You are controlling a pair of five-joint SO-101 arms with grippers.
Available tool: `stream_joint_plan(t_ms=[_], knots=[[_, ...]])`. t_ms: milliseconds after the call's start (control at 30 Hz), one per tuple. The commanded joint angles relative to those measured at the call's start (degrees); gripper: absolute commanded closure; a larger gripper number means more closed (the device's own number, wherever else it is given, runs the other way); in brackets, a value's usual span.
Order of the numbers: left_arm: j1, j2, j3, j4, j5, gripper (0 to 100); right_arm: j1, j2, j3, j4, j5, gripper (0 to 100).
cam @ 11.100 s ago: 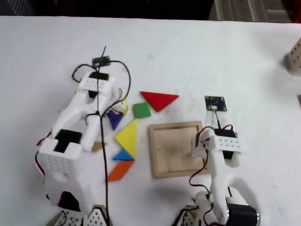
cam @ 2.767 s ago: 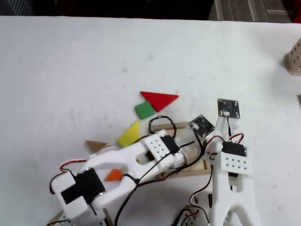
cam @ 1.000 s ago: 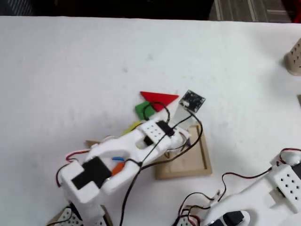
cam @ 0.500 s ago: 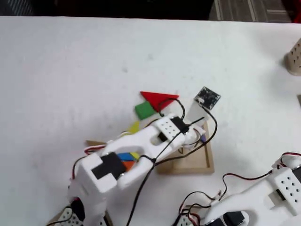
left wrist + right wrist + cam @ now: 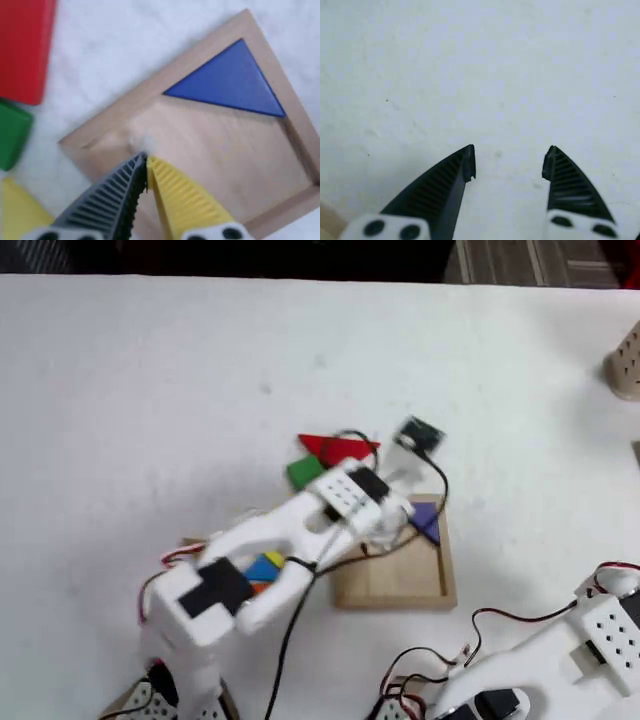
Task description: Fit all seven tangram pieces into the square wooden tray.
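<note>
My left arm (image 5: 262,540) is a chunky white plastic shell with a black square panel (image 5: 210,588) on its back and a patch of small dotted holes (image 5: 340,492) near the wrist. Thin black cables (image 5: 285,630) trail along it, and red wires (image 5: 160,562) peek out lower down. A small dark circuit board (image 5: 418,435) sits past the wrist. My left gripper (image 5: 146,162) has one grey ribbed finger (image 5: 110,197) and one yellow finger (image 5: 185,205). My right arm (image 5: 560,650) is white too, with a thin dark wire (image 5: 520,616) beside it. My right gripper (image 5: 510,157) has two black ribbed fingers (image 5: 445,190) on white mounts with dark screw holes (image 5: 372,227).
</note>
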Motion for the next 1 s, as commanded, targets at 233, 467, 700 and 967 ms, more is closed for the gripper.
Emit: stream_joint_plan(t_ms=[233, 467, 700, 967], knots=[[-21.23, -28.00, 18.02, 4.40, -8.70, 98, -22.29, -1.71, 3.43, 18.07, 18.81, 77.9], [-39.43, -38.99, 33.23, 0.18, -15.91, 98, -40.31, -1.71, 8.53, 16.40, 21.36, 77.9], [-49.80, -46.46, 46.07, -7.91, -18.37, 98, -47.34, -1.10, 11.87, 5.49, 11.78, 77.9], [-52.26, -47.16, 46.59, -8.18, -18.55, 98, -55.43, -1.10, 16.70, 2.95, 10.81, 77.9]])
